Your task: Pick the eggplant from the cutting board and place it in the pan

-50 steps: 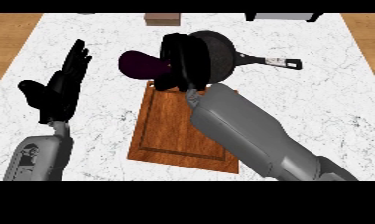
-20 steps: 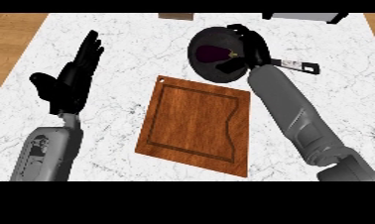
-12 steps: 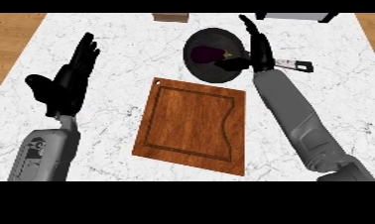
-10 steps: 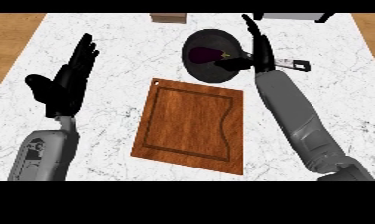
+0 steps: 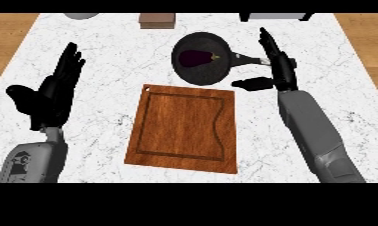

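Right robot hand [image 5: 278, 65] stands just right of the pan [image 5: 201, 60], fingers straight and spread from the thumb, holding nothing; it crosses the pan's handle [image 5: 247, 59]. Eggplant [image 5: 196, 57] lies inside the pan, apart from the hand. Cutting board [image 5: 185, 128] sits bare below the pan, near the worktop [image 5: 111, 45] front edge. Open marble lies between board and left robot hand [image 5: 52, 90], which rests at the left edge, fingers up and apart. Small brown box [image 5: 156, 20] at the far edge.
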Robot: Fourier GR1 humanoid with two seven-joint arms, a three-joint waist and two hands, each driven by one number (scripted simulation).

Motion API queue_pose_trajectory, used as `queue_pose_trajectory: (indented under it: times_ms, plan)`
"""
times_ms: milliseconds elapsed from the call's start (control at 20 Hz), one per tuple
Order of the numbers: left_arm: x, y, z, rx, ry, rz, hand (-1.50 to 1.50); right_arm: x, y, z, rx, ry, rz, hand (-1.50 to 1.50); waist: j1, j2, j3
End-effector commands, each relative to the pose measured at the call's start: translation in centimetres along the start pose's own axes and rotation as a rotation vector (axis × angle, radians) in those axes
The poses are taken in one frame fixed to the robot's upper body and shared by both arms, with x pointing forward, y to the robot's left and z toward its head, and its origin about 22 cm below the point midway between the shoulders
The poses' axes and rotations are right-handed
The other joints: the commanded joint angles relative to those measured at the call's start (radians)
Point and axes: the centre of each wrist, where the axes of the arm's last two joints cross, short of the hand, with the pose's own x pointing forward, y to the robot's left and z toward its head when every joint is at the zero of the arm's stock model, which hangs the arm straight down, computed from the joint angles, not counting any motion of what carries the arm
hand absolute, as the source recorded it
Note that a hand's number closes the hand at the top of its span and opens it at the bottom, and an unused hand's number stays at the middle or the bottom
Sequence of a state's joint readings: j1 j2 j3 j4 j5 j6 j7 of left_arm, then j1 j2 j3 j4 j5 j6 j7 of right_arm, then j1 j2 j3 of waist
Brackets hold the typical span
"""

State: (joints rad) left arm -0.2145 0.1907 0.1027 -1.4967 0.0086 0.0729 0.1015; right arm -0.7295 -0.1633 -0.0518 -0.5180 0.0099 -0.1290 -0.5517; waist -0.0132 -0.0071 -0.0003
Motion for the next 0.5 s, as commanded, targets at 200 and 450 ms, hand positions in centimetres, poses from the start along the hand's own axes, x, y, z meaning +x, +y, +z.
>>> queue_pose_trajectory:
  times_ms: [200,450]
  plan:
    - [-0.9,1.4,0.4,0.034,0.018,0.001,0.00,0.9,-2.0,6.5,0.024,-0.039,-0.038,-1.50,-0.032,-0.009,-0.002]
    - [-1.0,0.1,-0.8,0.013,-0.012,-0.006,0.00,4.5,-4.3,10.2,0.068,-0.015,-0.012,-1.50,-0.009,0.002,-0.001]
